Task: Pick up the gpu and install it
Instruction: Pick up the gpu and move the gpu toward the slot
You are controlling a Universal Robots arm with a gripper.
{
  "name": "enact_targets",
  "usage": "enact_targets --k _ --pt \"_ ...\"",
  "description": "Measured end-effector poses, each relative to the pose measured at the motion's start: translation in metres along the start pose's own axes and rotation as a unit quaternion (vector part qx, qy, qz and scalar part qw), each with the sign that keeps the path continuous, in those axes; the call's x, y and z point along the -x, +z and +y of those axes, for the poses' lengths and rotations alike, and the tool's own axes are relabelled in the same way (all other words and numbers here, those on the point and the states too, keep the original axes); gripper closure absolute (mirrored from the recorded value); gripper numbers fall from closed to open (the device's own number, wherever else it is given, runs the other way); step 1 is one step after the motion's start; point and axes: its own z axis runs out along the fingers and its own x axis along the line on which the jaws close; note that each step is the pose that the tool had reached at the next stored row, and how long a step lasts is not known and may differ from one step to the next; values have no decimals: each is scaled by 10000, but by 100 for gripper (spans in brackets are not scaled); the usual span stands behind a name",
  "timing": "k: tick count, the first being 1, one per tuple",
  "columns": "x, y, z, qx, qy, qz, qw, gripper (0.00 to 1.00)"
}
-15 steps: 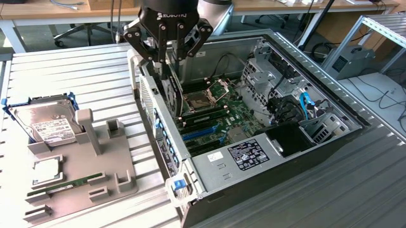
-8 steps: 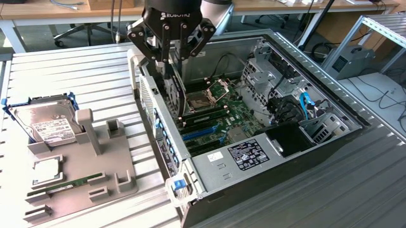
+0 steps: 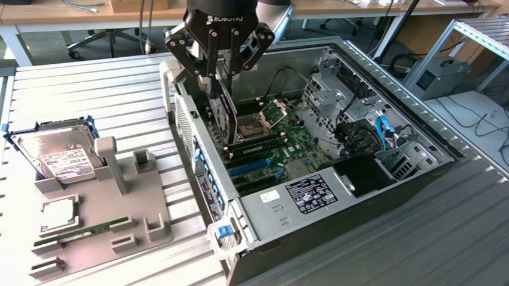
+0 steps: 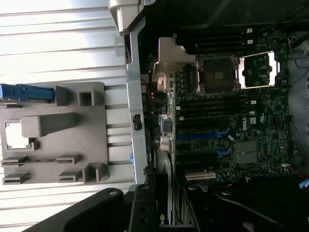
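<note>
The gpu point(image 3: 224, 113) is a thin black card held upright on edge, and my gripper point(image 3: 214, 74) is shut on its top edge. The card hangs inside the open computer case point(image 3: 413, 173), close to the rear wall point(image 3: 195, 149), with its lower end just above the motherboard point(image 3: 286, 149) near the blue expansion slots point(image 3: 250, 168). In the wrist view the gripper point(image 4: 161, 212) clamps the gpu point(image 4: 163, 193) seen edge-on, over the rear side of the motherboard point(image 4: 231, 121), with the blue slots point(image 4: 198, 137) close by.
A grey fixture point(image 3: 111, 202) beside the case, at the exterior view's left, holds a silver hard drive point(image 3: 59, 156) and a green memory stick point(image 3: 80, 233). Drive cages and cables point(image 3: 374, 131) crowd the case's far side. Both stand on a slatted metal table point(image 3: 71, 95).
</note>
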Motion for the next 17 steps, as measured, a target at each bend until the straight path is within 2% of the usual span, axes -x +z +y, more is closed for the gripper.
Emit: enact_targets --k 8,17 --pt "44 19 3 -2 0 0 10000 74" --pt "78 104 6 -4 0 0 10000 74"
